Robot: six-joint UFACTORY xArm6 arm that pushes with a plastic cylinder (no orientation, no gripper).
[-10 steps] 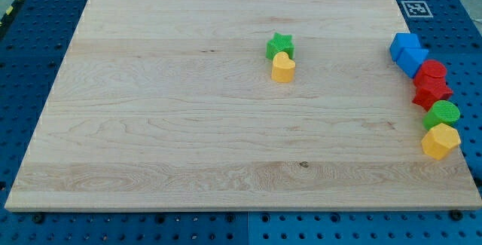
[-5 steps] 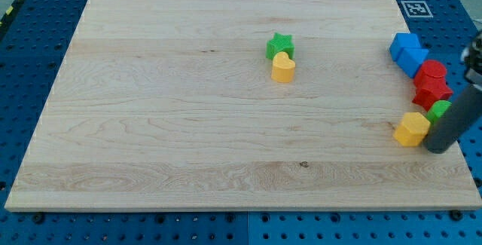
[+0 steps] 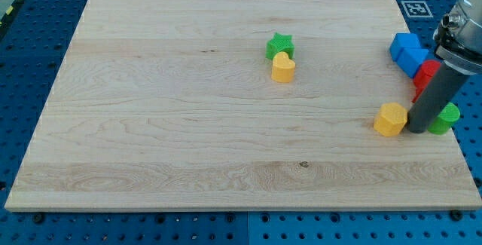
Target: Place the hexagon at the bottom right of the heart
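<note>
The pale wooden board lies on a blue pegboard table. Near the board's middle, toward the view's top, a small green star block touches a yellow heart block just below it. Well to the view's right, the yellow hexagon block sits low on the board, far from the heart and to its lower right. My tip rests on the board right against the hexagon's right side; it is a bare rod, grasping nothing. Just beyond it sits a green round block, partly hidden. Above are red blocks, shapes unclear, and two blue blocks.
</note>
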